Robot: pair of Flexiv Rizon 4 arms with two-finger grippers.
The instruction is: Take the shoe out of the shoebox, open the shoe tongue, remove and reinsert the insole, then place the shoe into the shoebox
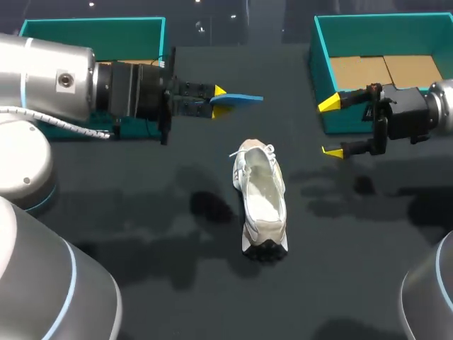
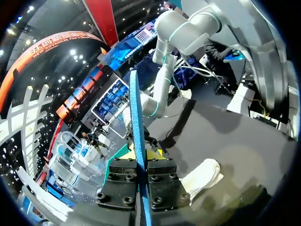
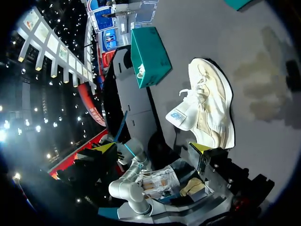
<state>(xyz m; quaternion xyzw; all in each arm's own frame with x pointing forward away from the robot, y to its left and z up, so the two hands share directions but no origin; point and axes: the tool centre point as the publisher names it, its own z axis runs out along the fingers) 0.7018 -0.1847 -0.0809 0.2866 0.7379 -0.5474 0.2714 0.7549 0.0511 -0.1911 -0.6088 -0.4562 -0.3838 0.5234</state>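
A white sneaker [image 1: 259, 205] lies on the black table at its middle, opening upward, tongue end toward the far side. My left gripper [image 1: 219, 99] hovers above and beyond it, shut on a blue insole [image 1: 239, 99] that sticks out flat past the yellow tips. In the left wrist view the insole [image 2: 136, 132] stands edge-on between the fingers of the gripper [image 2: 142, 154], with the sneaker [image 2: 202, 176] beside and below. My right gripper [image 1: 330, 127] hangs open and holds nothing, in front of the teal shoebox [image 1: 318, 42]. In the right wrist view the sneaker [image 3: 209, 108] lies ahead of the gripper [image 3: 153, 147].
A second teal box [image 1: 92, 32] stands at the back left behind my left arm and also shows in the right wrist view [image 3: 150, 56]. The right shoebox has a brown cardboard floor [image 1: 386, 71]. Bare black tabletop surrounds the sneaker.
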